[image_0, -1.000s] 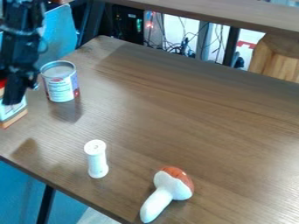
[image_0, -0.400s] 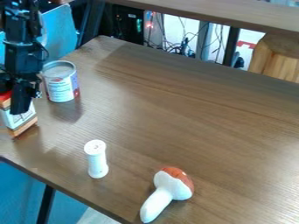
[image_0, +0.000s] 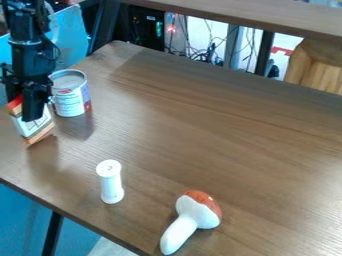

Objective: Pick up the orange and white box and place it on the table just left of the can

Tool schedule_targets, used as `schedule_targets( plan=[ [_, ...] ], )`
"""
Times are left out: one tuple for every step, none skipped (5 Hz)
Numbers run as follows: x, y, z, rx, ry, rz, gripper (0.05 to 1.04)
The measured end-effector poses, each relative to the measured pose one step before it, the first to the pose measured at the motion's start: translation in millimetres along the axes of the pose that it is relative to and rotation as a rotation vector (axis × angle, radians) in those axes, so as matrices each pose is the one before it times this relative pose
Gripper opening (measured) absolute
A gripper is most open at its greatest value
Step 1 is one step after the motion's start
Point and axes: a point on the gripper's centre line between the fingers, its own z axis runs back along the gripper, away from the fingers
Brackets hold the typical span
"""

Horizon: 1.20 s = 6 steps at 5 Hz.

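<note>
At the table (image_0: 194, 120), in the upper left of the view, the gripper (image_0: 29, 113) holds a box (image_0: 41, 125).
The brown table carries the other things, and the black arm (image_0: 31, 50) comes down over its corner, at the left edge of the view. The can (image_0: 71, 97) stands upright just beside the gripper, on its right in the view; whether they touch, one cannot tell. The box is tilted and lies between the fingers, with one dark finger in front of its white face; the red and orange end is up, the orange lower end is below the fingertips. So the gripper is closed on the box, open only as wide as the box needs. Well apart, the mushroom (image_0: 191, 217) lies near the front edge, and the white spool (image_0: 111, 182) stands upright between it and the box.
</note>
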Motion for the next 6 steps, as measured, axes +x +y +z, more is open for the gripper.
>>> schedule_targets(
  plan=[
    [1.90,-0.26,-5.26,-0.0121,0.0294,0.0207,0.456],
    [-2.95,-1.99,-1.15,-0.0120,0.0280,0.0253,0.772],
    [-0.76,0.03,-1.28,-0.0059,0.0193,0.0053,1.003],
    [-0.16,-5.83,2.73,0.0082,0.0172,-0.0001,1.009],
    [-9.59,-17.42,48.32,0.1019,-0.0956,-0.0187,1.003],
    [-3.43,-29.61,54.63,0.1785,-0.0848,-0.0319,1.001]
  ],
)
